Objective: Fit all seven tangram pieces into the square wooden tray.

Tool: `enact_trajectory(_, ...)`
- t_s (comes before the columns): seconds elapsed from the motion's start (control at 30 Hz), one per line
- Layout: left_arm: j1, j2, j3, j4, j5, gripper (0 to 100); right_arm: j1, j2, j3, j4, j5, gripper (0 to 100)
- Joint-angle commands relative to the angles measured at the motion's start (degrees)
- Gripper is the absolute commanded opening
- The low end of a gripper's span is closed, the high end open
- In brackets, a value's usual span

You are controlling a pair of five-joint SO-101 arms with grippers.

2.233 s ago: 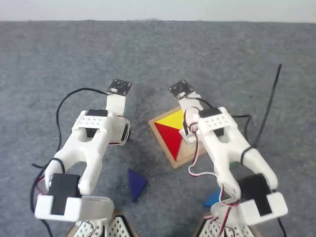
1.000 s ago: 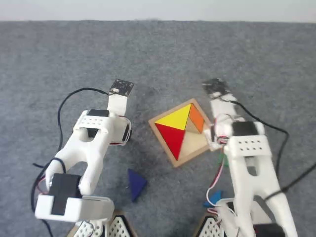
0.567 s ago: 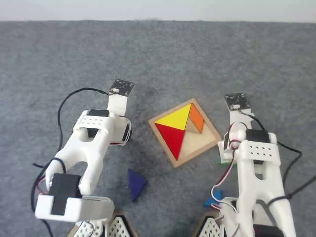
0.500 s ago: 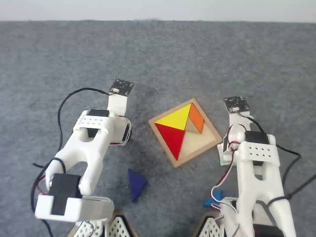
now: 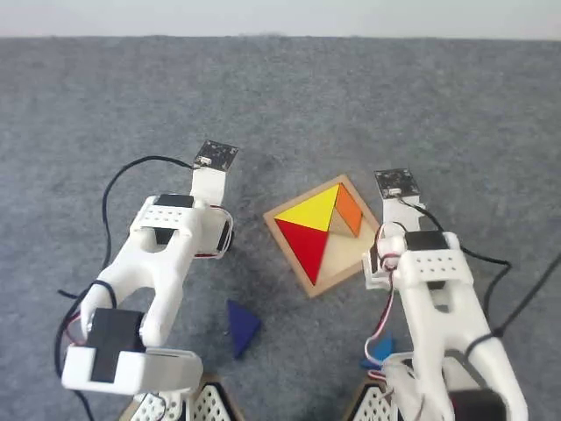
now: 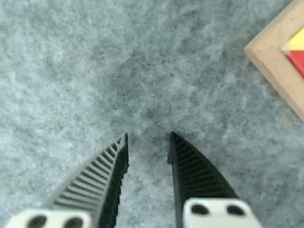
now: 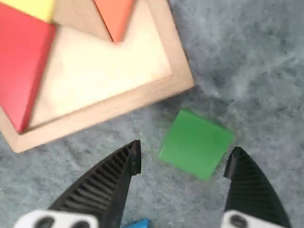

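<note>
The square wooden tray [image 5: 308, 285] lies turned like a diamond at mid-table, holding a yellow triangle [image 5: 311, 213], a red triangle [image 5: 302, 246] and an orange piece [image 5: 349, 210]. In the right wrist view my right gripper [image 7: 185, 152] hangs open just off the tray's wall [image 7: 109, 109], its fingers on either side of a green square [image 7: 195, 144] lying on the carpet. My left gripper [image 6: 148, 142] is open over bare carpet, holding nothing, a short way from the tray's corner [image 6: 273, 59]. A dark blue triangle [image 5: 241, 326] lies near the left arm's base.
A light blue piece [image 5: 379, 351] lies by the right arm's base, and its edge [image 7: 137, 223] peeks in behind the right fingers. The left arm [image 5: 166, 254] stands left of the tray, the right arm [image 5: 425, 263] at its near right. Grey carpet covers the table.
The right arm left the orange piece in the tray, swung out to the right, then drew back to the tray's near right edge. The left arm has not moved.
</note>
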Motion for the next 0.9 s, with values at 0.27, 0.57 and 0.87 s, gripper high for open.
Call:
enact_trajectory(0.27,0.6,0.0,-0.4,-1.1,-0.2,14,4.6,17.5,-5.9,-7.7,-0.8,28.2)
enact_trajectory(0.57,0.6,0.0,-0.4,-1.1,-0.2,14,5.1,18.3,-6.8,-7.5,2.5,9.7)
enact_trajectory(0.87,0.6,0.0,-0.4,-1.2,-0.2,14,9.0,3.0,-7.9,-4.1,11.1,6.8)
